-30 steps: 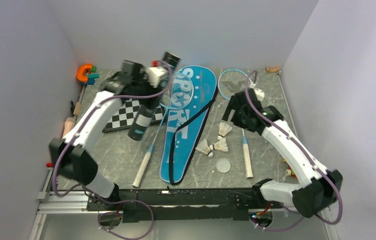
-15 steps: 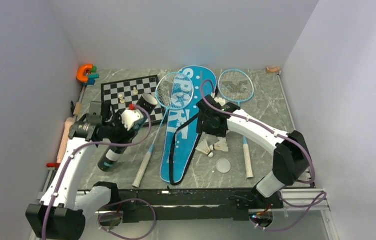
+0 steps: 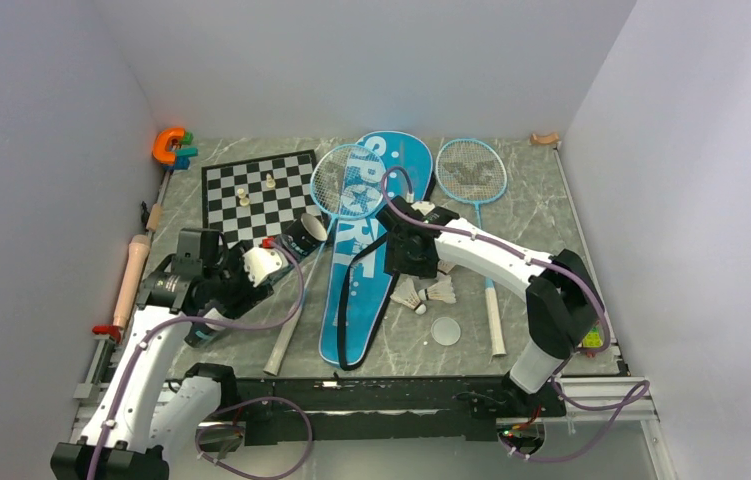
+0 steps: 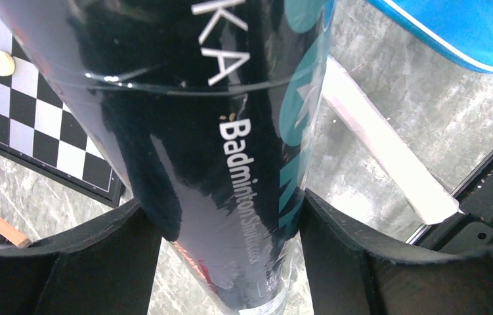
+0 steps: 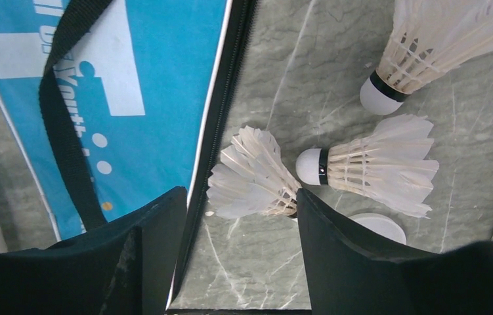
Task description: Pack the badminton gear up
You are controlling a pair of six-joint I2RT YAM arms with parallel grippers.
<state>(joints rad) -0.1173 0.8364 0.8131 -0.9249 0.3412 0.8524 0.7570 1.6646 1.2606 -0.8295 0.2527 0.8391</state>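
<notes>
The black tube (image 3: pixel 300 238) is clamped in the left gripper (image 3: pixel 241 280). From the left wrist, both fingers press flat against the tube's glossy sides, with "Badminton" lettering running down between them. The tube (image 4: pixel 211 131) slants through the gripper, its open end out past the fingertips. I cannot tell whether its other end touches the bench (image 3: pixel 531 210).

Beyond the tube, on the left finger's side, sits the chessboard (image 4: pixel 33 111) with pale pieces standing on it. On the right finger's side lies the left racket (image 3: pixel 346 185), with its pale handle (image 4: pixel 381 157) flat on the bench.

Now the right gripper (image 5: pixel 243 243): jaws wide apart, nothing held, hanging over the shuttlecocks. The nearest shuttlecock (image 5: pixel 250 177) lies on its side just ahead of the gap between the fingers. The second shuttlecock (image 5: pixel 368 167) is right beside it, toward the right finger, cork pointing at the first one's feathers. The third shuttlecock (image 5: pixel 434 46) rests farther out on that same side.

The blue bag (image 5: pixel 132 79) runs past the left finger, zip edge and black strap showing. A round white disc (image 5: pixel 378 226) peeks out just off the right fingertip. The right racket (image 3: pixel 471 170) lies beneath that arm, and the orange clamp (image 3: pixel 169 145) sits in the far left corner.
</notes>
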